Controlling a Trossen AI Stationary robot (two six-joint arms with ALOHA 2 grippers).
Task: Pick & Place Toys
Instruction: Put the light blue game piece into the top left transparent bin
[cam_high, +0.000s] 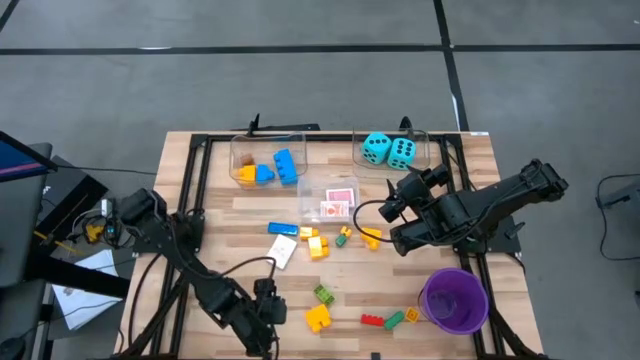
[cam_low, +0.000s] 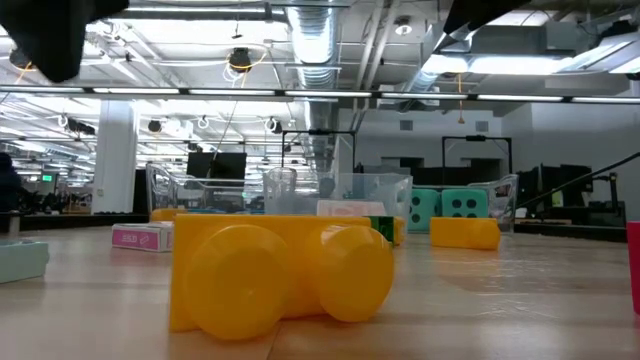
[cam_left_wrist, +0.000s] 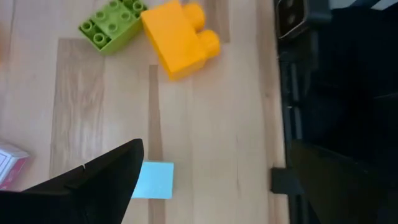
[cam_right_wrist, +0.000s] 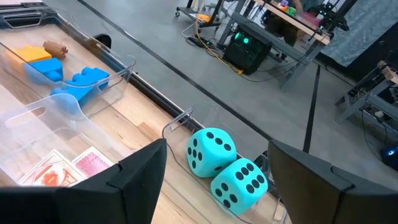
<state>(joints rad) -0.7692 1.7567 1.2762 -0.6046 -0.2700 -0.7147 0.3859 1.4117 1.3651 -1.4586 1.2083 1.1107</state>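
claws first: your left claw (cam_high: 262, 312), low in the frame at the bench's (cam_high: 220, 225) near edge, gapes wide and holds nothing, a light blue piece (cam_left_wrist: 152, 180) lying by one finger. your right claw (cam_high: 392, 205), right of centre, is parted and empty above the turquoise dice (cam_high: 389, 150). bricks lie scattered mid-bench. you'll find no readable writing.

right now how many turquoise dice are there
2: left die and right die sit side by side, touching, in the clear bin at the table's far right. None hidden that I can see.
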